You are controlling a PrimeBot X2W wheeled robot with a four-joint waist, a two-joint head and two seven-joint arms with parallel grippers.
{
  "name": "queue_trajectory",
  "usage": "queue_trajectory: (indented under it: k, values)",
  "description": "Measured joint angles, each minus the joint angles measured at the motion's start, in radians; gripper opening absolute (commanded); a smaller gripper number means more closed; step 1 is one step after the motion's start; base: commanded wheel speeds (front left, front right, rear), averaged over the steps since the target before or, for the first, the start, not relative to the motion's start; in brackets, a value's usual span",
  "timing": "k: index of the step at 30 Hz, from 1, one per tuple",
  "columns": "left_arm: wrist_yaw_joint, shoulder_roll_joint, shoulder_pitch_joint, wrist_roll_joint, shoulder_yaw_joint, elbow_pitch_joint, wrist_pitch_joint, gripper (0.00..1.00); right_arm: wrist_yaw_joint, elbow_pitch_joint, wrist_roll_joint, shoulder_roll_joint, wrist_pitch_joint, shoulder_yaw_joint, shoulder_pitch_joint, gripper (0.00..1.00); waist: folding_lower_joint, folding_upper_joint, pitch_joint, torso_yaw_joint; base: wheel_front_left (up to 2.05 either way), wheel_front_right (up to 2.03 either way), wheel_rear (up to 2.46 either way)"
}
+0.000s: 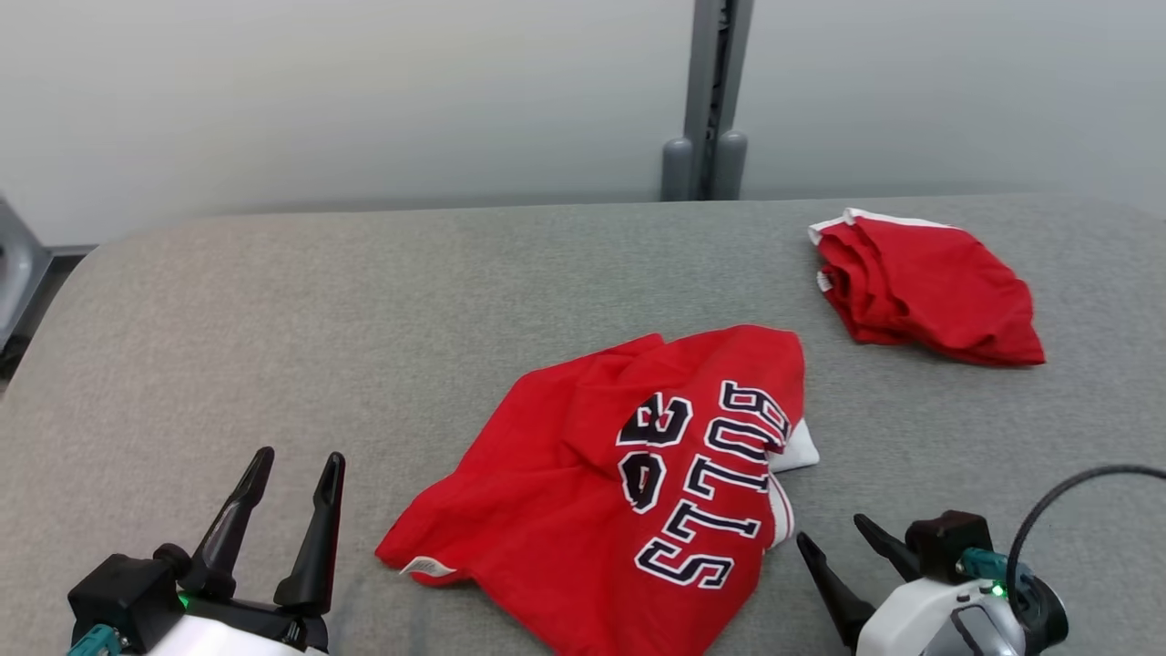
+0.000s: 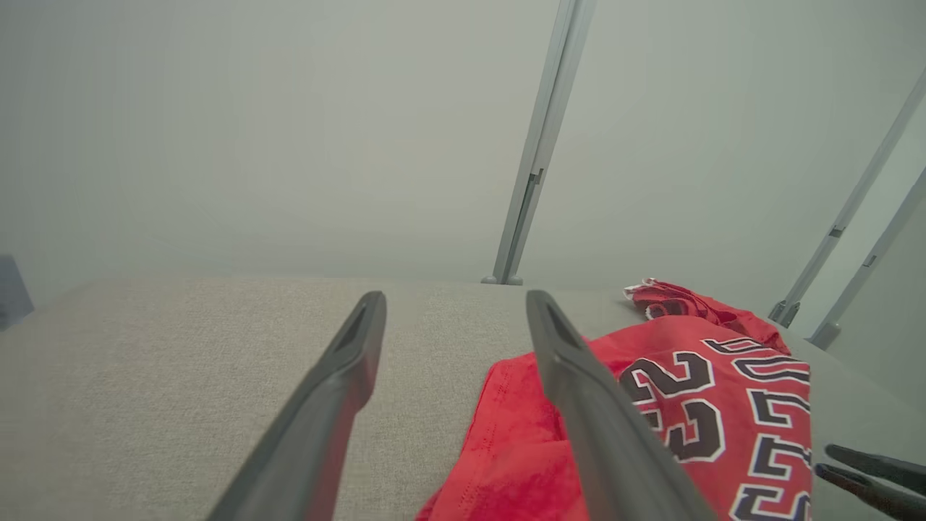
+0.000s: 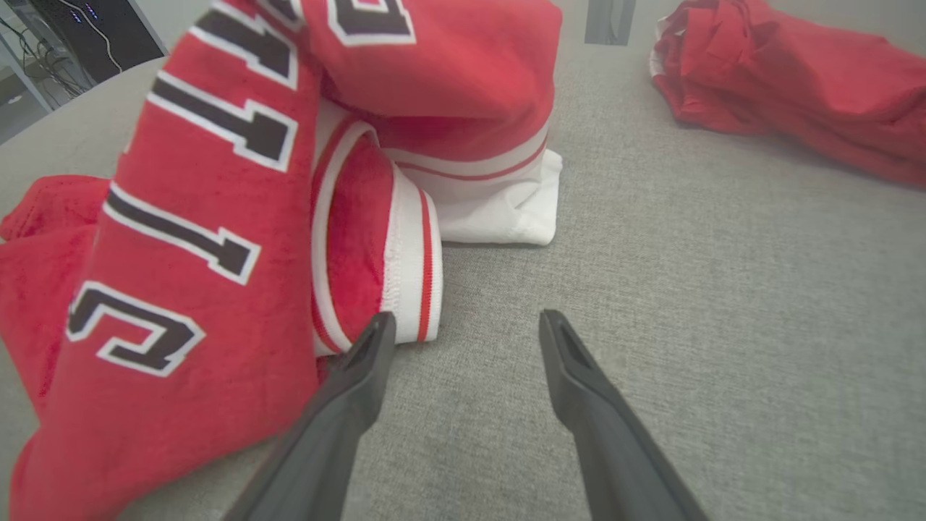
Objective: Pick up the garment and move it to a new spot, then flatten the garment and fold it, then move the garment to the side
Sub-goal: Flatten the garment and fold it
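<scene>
The red jersey (image 1: 547,474) lay crumpled on the table (image 1: 364,301) between the grippers, its long axis running diagonally from the near-left corner with a white tag (image 1: 426,567) toward the far right. Its black lettering (image 1: 721,477) read BULLS, upside down to the head camera. The left gripper (image 1: 300,456) and right gripper (image 1: 831,530) both stood wide and empty, the right one just beside the jersey's white trim (image 3: 405,246).
</scene>
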Motion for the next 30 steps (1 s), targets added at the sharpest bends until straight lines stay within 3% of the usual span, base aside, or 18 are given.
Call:
queue_trajectory:
  k: [16, 17, 18, 19, 25, 30]
  values:
    - [-0.026, -0.001, -0.027, -0.008, -0.004, 0.042, -0.005, 1.0, 0.0, 0.134, 0.125, -0.007, 0.063, 0.102, -0.091, 1.0, 0.0, 0.0, 0.03, 0.105, 0.0, 0.0, 0.0]
    - [-0.026, -0.001, -0.028, -0.01, -0.003, 0.044, -0.005, 1.0, 0.0, 0.136, 0.134, -0.006, 0.056, 0.108, -0.093, 0.85, 0.0, 0.0, 0.03, 0.108, 0.0, 0.0, 0.0]
    - [-0.026, -0.001, -0.028, -0.01, -0.003, 0.045, -0.006, 1.0, 0.0, 0.137, 0.144, -0.005, 0.053, 0.117, -0.096, 0.35, 0.0, 0.0, 0.03, 0.111, 0.0, 0.0, 0.0]
    - [-0.027, -0.001, -0.028, -0.01, -0.002, 0.046, -0.006, 1.0, 0.0, 0.138, 0.152, -0.006, 0.046, 0.127, -0.101, 0.0, 0.0, 0.0, 0.029, 0.113, 0.0, 0.0, 0.0]
    - [-0.028, 0.0, -0.03, -0.01, 0.0, 0.051, -0.009, 1.0, 0.0, 0.132, 0.206, -0.02, 0.033, 0.176, -0.112, 0.0, 0.0, 0.0, 0.024, 0.108, 0.0, 0.0, 0.0]
    - [-0.025, -0.002, -0.023, -0.01, -0.003, 0.05, -0.01, 1.0, 0.0, 0.084, 0.255, -0.054, 0.035, 0.158, -0.126, 0.0, 0.0, 0.0, 0.015, 0.074, 0.0, 0.0, 0.0]
